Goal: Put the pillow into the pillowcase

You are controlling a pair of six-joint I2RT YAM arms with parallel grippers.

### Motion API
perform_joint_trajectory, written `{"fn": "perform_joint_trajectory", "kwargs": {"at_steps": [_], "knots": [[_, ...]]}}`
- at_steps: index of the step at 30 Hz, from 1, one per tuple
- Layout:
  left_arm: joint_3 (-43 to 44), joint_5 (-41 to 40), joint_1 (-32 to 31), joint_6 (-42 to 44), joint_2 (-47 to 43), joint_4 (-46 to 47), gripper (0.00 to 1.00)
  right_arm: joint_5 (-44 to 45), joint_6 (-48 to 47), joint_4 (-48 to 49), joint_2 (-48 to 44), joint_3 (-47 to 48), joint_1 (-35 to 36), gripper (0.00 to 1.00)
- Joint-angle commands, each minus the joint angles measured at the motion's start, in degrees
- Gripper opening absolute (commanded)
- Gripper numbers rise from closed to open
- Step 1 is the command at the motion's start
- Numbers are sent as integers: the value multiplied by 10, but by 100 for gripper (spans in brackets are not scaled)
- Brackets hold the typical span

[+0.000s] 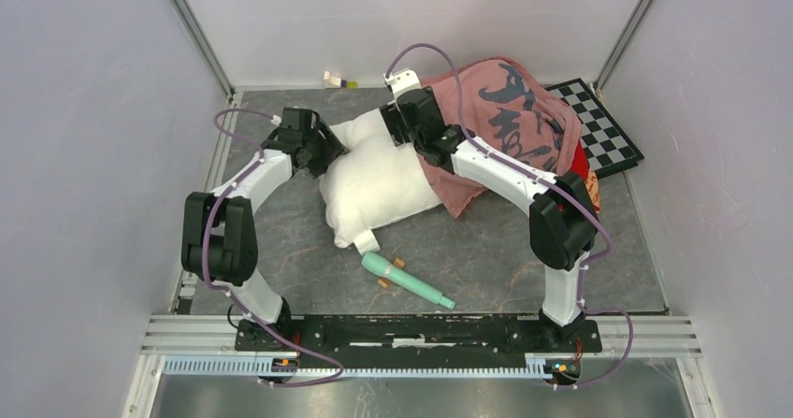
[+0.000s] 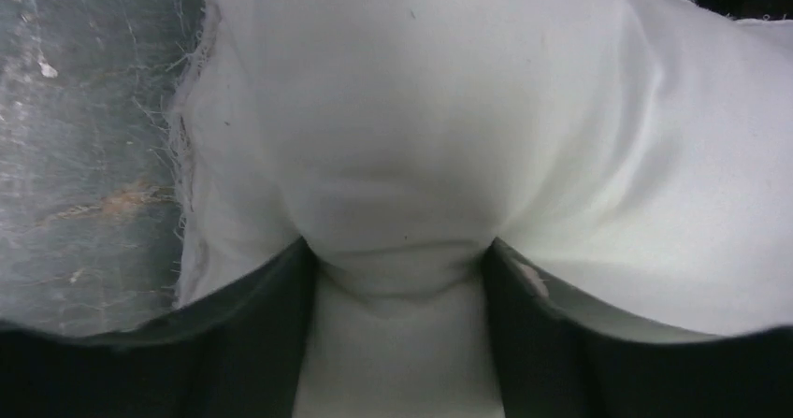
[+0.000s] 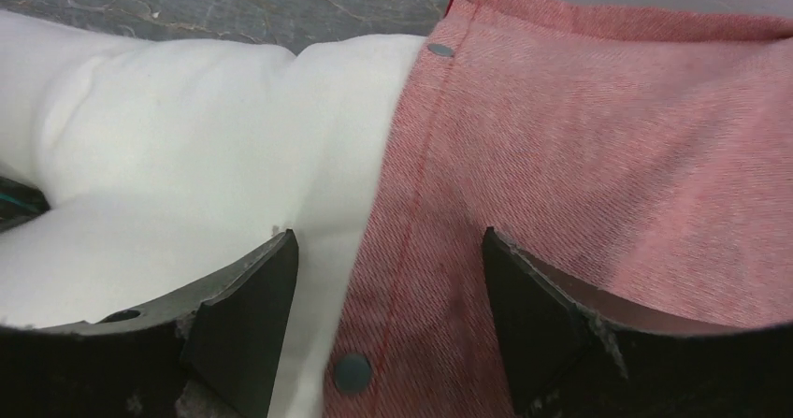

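Left gripper (image 2: 396, 250) pinching a fold of white pillow (image 2: 439, 109), right gripper (image 3: 388, 240) spread over pillowcase (image 3: 608, 137) hem beside snaps (image 3: 353, 371), pillow end tucked under pillowcase, on grey table (image 1: 486, 250).

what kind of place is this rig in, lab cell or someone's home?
Most likely a lab robot cell, not a home: plain white enclosure walls on metal frame posts, an aluminium mounting rail at the near edge, and a black-and-white checkerboard that looks like a calibration target.

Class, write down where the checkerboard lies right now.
In the top view, the checkerboard lies at the far right, directly beside the pillowcase on its left.
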Motion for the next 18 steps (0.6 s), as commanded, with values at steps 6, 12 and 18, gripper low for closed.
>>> {"fn": "perform_joint_trajectory", "kwargs": {"at_steps": [6, 12, 18], "knots": [[-93, 10, -1, -32, 25, 55, 14, 87, -55, -88, 57, 178, 4, 87], [-94, 11, -1, -30, 27, 53, 3, 103, -82, -99, 152, 283, 3, 91], [-90, 10, -2, -25, 26, 47, 2, 83, -64, -106, 176, 275, -24, 92]]}}
